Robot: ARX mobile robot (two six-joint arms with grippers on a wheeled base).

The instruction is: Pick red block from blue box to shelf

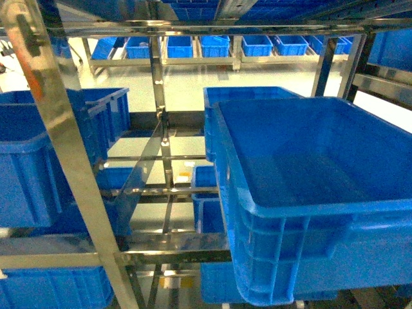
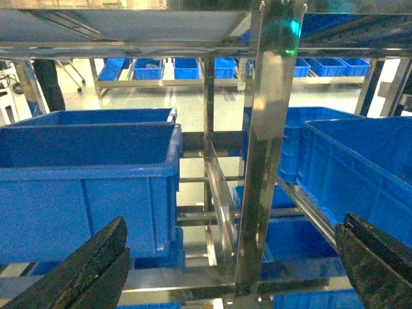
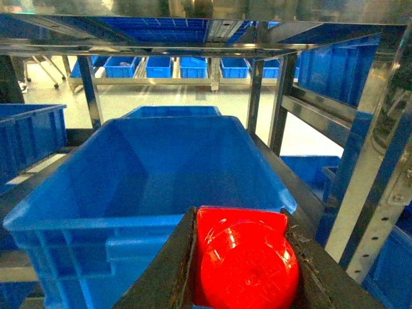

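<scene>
Red block (image 3: 244, 257) clamped in my right gripper (image 3: 248, 264), crate (image 3: 154, 174) at twelve o'clock on shelf (image 3: 283, 103); left gripper (image 2: 232, 270) spread wide.

In the left wrist view, the left gripper (image 2: 232, 270) has dark, near-black jaws with a rough, grainy surface and wedge-shaped tips. The right gripper (image 3: 241, 257) has the same dark, coarse-textured jaws, their inner edges slightly frayed.

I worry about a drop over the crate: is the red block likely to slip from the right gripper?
Perhaps: the red block looks glossy, so probably slick. It seems rigid and wedged between both fingers, which should help.
</scene>
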